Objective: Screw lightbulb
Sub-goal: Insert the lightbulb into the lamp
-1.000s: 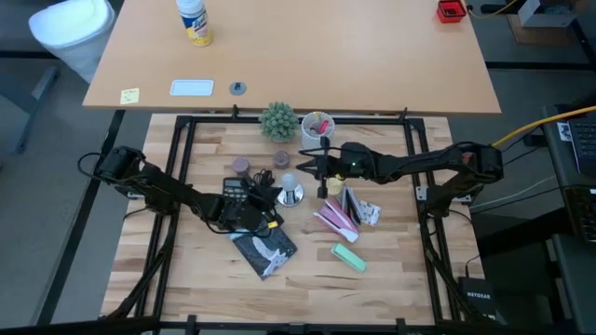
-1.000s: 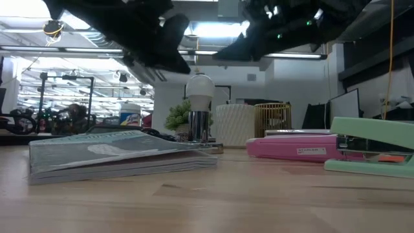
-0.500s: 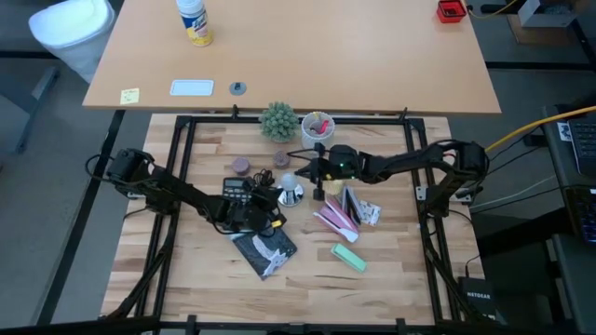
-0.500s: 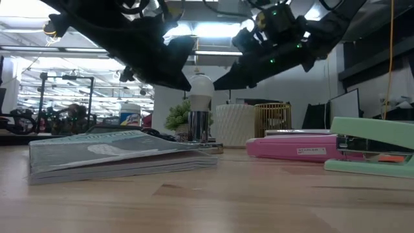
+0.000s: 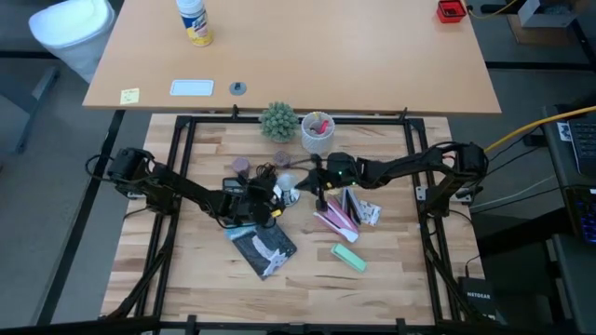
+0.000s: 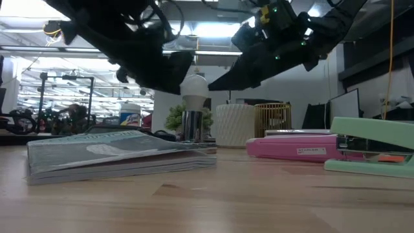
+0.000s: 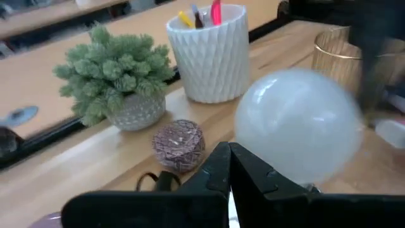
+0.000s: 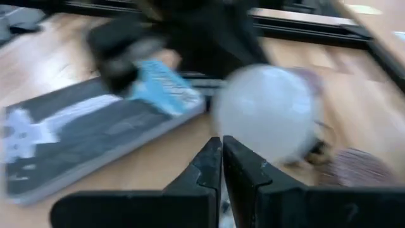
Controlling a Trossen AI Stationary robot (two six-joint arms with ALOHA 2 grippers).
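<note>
The frosted white lightbulb stands upright, its narrow end down in a shiny silver socket on the table's middle. My left gripper is shut, and its tips are just short of the globe on its left side. My right gripper is shut, and its tips are at the globe's right side. In the low view both come down slanting onto the bulb from either side. My left gripper's shut fingertips are close beside the globe, but I cannot tell whether they touch it. My right gripper's shut fingertips slant down at the globe from the table's right, but I cannot tell whether they touch it.
A dark book lies near the bulb, with a calculator under my left arm. Pink items and a green stapler lie to the right. A plant, a white pen cup and an amber cup stand behind.
My right gripper has gone down to the bulb. My left gripper has gone toward the bulb from the left. The bulb with its socket has slid a little toward the table's left.
</note>
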